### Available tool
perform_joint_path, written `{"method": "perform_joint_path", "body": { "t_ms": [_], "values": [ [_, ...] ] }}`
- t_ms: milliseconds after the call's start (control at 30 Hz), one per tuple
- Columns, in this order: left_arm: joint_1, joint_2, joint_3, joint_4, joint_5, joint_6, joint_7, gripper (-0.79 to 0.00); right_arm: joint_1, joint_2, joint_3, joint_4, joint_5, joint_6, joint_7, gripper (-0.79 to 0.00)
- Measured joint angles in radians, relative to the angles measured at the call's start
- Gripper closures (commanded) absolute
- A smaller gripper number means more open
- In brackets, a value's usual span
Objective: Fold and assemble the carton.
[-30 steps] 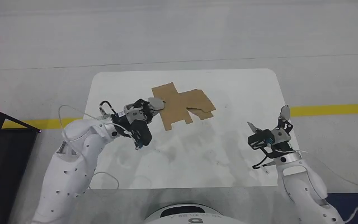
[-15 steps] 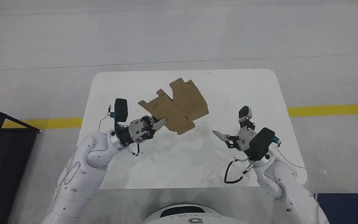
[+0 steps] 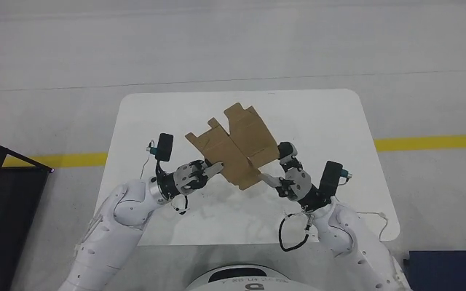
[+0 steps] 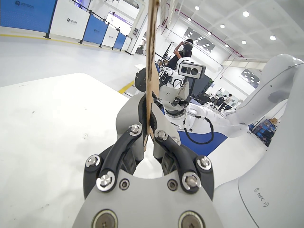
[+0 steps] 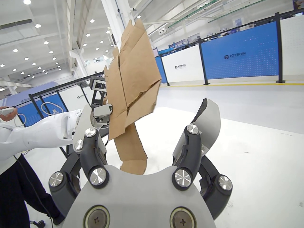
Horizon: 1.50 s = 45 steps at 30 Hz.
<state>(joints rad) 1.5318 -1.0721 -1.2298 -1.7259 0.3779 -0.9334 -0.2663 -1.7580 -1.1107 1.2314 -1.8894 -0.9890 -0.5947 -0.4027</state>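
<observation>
Your left tool (image 3: 212,166) is clenched on the near left edge of the carton (image 3: 237,142). From the left wrist you see the card edge-on, pinched between the two pads. The carton is a flat brown blank with creases and flaps. It is held up in the air, tilted, over the middle of the white surface (image 3: 320,124). Your right tool (image 3: 278,166) sits at the carton's near right corner, fingers spread wide. From the right wrist, a lower flap hangs between them; you cannot tell whether either finger touches it.
</observation>
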Motion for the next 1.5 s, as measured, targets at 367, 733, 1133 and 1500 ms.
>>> {"method": "perform_joint_path", "body": {
  "t_ms": [367, 733, 1133, 1500],
  "values": [
    [0.038, 0.004, -0.012, -0.008, 0.029, -0.031, 0.025, 0.000, 0.038, -0.009, -0.033, 0.048, 0.069, -0.029, 0.025, 0.000],
    [0.078, 0.010, -0.111, -0.005, 0.064, 0.070, 0.121, -0.785, 0.051, -0.014, -0.020, 0.055, 0.108, -0.009, 0.022, 0.000],
    [0.115, -0.001, -0.165, -0.079, 0.379, 0.216, 0.320, -0.785, 0.013, -0.013, 0.097, -0.022, 0.036, 0.289, 0.085, 0.000],
    [0.038, -0.027, -0.002, -0.018, 0.524, 0.202, 0.388, -0.785, 0.033, -0.020, 0.066, -0.024, 0.063, 0.283, 0.126, 0.000]
  ]
}}
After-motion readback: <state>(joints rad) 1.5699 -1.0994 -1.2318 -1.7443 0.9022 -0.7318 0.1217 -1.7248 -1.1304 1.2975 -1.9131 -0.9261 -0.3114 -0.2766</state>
